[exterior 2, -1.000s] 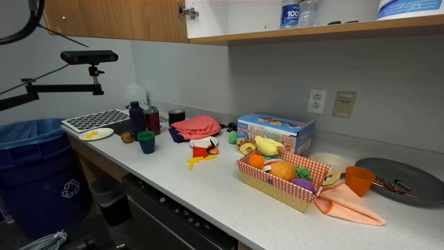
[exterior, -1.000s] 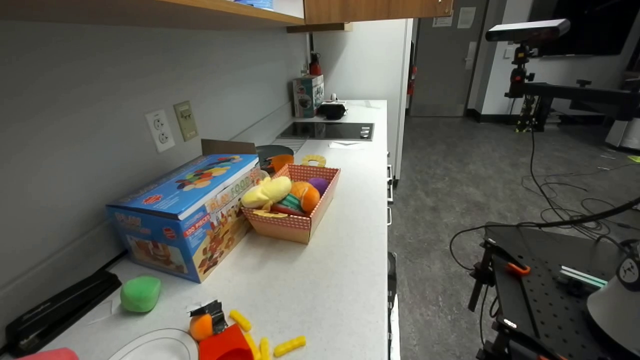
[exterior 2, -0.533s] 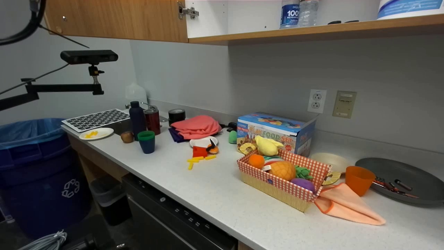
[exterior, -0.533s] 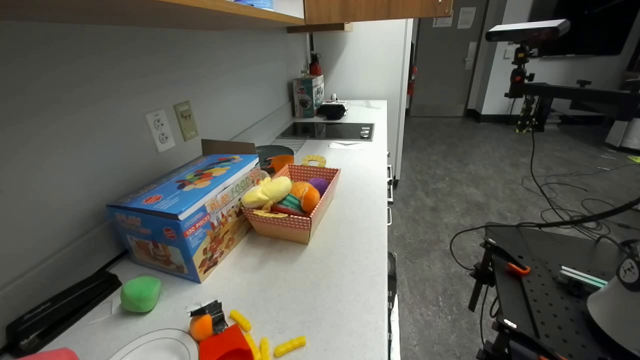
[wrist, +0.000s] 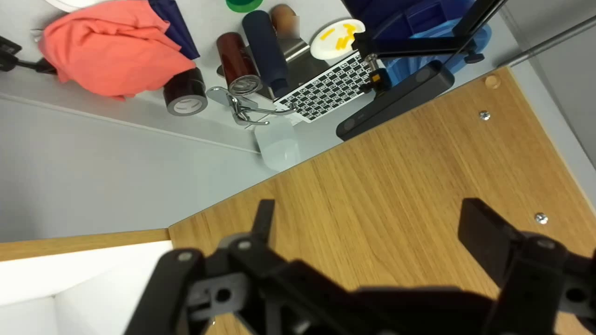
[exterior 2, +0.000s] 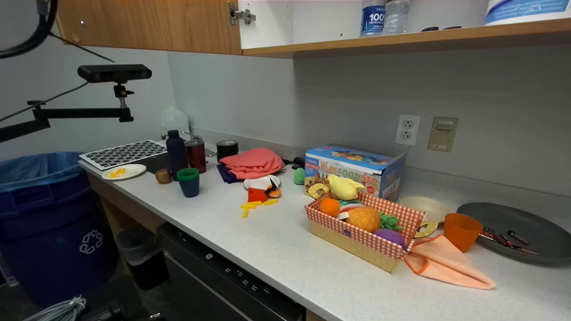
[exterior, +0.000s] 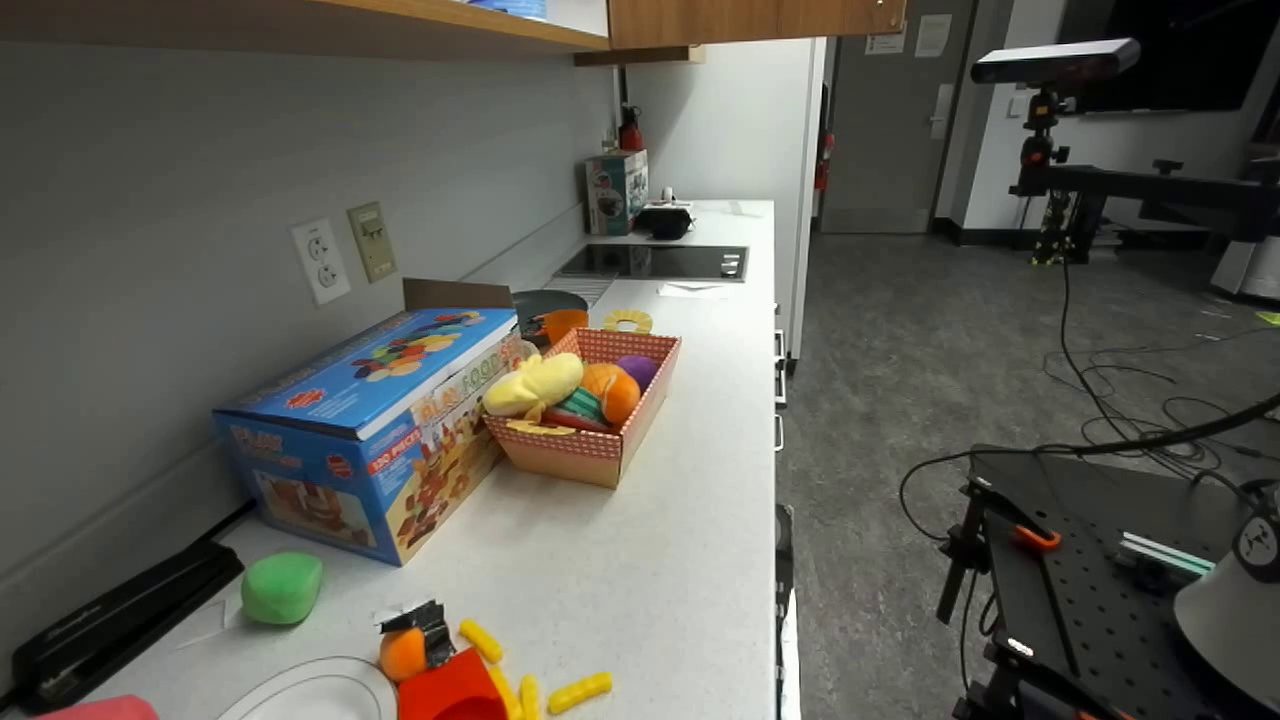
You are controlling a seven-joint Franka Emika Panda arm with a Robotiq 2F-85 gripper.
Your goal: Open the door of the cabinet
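Note:
The cabinet's wooden door [exterior 2: 151, 26] stands swung out from the white interior, its metal hinge [exterior 2: 242, 16] exposed in an exterior view. Only the lower part shows there. In the wrist view the same door [wrist: 419, 153] fills much of the right and lower picture, with two screws near its outer end. My gripper [wrist: 368, 201] is open over that panel, fingers wide apart and nothing between them. Whether a fingertip touches the wood I cannot tell. Neither exterior view shows the gripper. Another wooden panel [exterior: 755, 20] of the upper cabinets appears in an exterior view.
The cabinet shelf [exterior 2: 401, 42] holds bottles. Below, the counter [exterior 2: 267, 240] carries a toy-food basket [exterior 2: 352, 243], a play food box [exterior 2: 343, 169], cups and cloths. A camera on an arm [wrist: 396, 102] stands close to the door. A cable [exterior 2: 47, 26] hangs beside it.

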